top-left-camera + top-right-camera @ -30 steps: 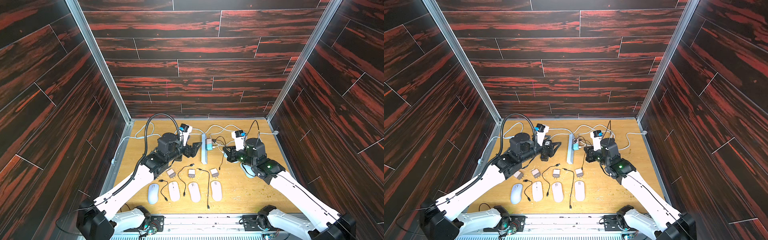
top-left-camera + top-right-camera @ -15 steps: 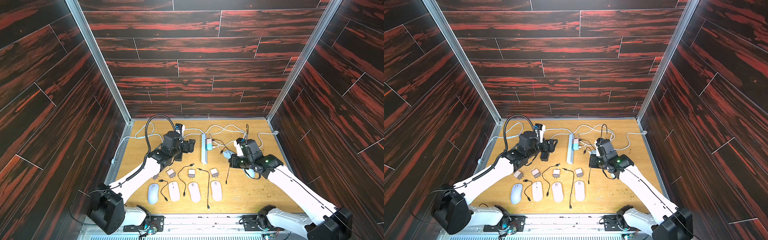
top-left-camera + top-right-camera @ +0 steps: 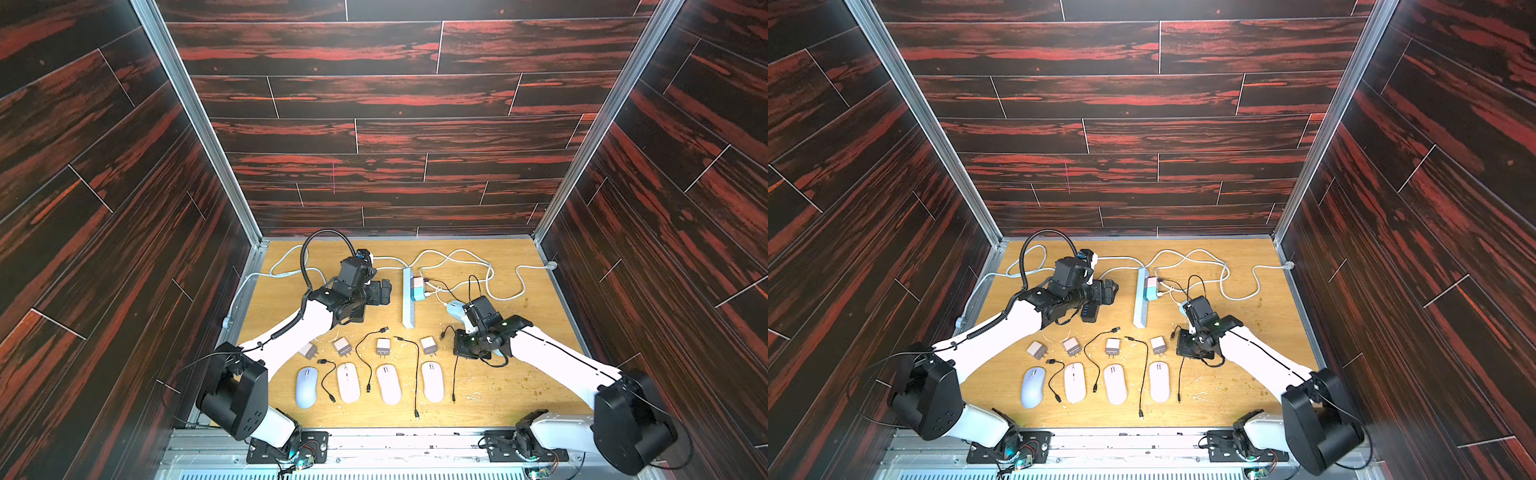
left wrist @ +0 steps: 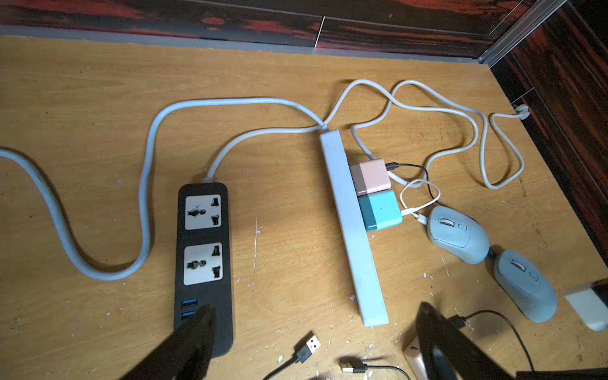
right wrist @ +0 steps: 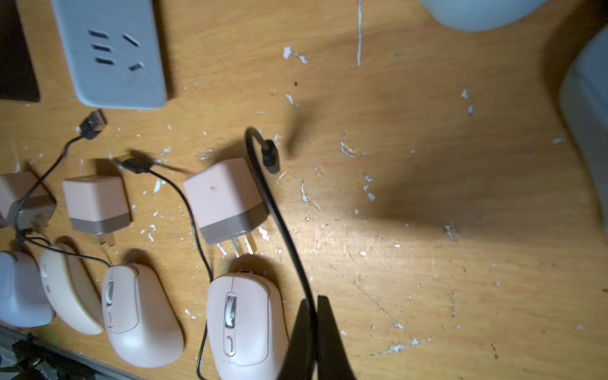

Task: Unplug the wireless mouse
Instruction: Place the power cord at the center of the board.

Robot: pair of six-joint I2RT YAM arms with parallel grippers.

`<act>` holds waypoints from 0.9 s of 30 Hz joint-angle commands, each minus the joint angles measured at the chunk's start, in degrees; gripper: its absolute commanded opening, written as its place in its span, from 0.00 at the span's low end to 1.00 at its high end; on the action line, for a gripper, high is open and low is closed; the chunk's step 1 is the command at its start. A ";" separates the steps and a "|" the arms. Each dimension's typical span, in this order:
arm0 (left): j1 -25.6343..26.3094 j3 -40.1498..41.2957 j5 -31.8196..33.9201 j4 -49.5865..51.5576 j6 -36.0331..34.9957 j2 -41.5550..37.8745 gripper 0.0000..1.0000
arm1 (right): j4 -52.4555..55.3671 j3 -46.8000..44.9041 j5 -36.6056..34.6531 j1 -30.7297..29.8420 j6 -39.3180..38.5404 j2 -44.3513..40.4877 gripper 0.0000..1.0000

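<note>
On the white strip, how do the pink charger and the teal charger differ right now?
The pink charger carries a black cable; the teal charger carries a white cable that reaches a light-blue mouse. Pink sits nearer the strip's cord end, teal beside it. Both are plugged into the white strip.

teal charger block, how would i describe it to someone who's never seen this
Find the long pale power strip on the wooden table. Two cube chargers are plugged into it side by side. It is the teal charger with the white cable, not the pink charger with the black cable.
</note>
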State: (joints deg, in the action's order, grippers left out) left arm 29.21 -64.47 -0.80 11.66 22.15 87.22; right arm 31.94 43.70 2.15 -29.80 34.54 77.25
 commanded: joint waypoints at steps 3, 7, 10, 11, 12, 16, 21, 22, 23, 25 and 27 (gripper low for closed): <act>-0.30 -3.67 2.70 5.91 6.16 1.72 1.00 | -2.50 -1.77 2.63 0.19 -0.36 4.92 0.00; -0.69 -4.04 -0.56 6.45 4.90 3.23 1.00 | -2.67 -1.90 2.19 0.30 -0.36 7.56 0.00; -0.73 -2.50 -3.07 4.29 4.24 2.98 1.00 | -3.82 -2.12 3.65 0.27 0.14 8.18 0.00; -0.69 -2.46 -4.42 4.21 3.34 2.90 1.00 | -4.66 -2.37 4.73 0.27 0.23 8.18 0.00; -0.71 -2.58 -5.24 4.40 2.75 2.86 1.00 | -5.56 -2.54 6.00 0.22 0.10 8.16 0.00; -0.76 -3.52 -7.95 4.78 2.51 2.82 1.00 | -8.86 -3.21 10.67 0.29 0.17 8.48 0.04; -0.74 -3.53 -10.17 4.14 2.67 2.93 1.00 | -8.13 -2.95 7.88 0.38 1.36 7.79 0.13; -0.74 -3.39 -10.80 3.90 2.73 2.92 1.00 | -7.40 -2.83 6.59 0.31 1.60 7.42 0.17; -0.74 -3.30 -11.30 3.51 2.81 3.03 1.00 | -6.56 -2.68 5.20 0.40 1.74 6.90 0.21; -0.74 -3.03 -11.78 3.25 2.96 2.94 1.00 | -5.22 -2.47 3.19 0.32 1.76 5.63 0.33; -0.74 -2.61 -11.90 2.71 3.13 2.74 1.00 | -4.28 -2.15 2.12 0.28 1.53 3.72 0.47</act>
State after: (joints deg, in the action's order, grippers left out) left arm 28.82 -67.24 -11.11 15.03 25.50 90.41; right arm 25.17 40.97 7.11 -29.56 36.25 83.70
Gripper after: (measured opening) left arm 0.999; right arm 0.434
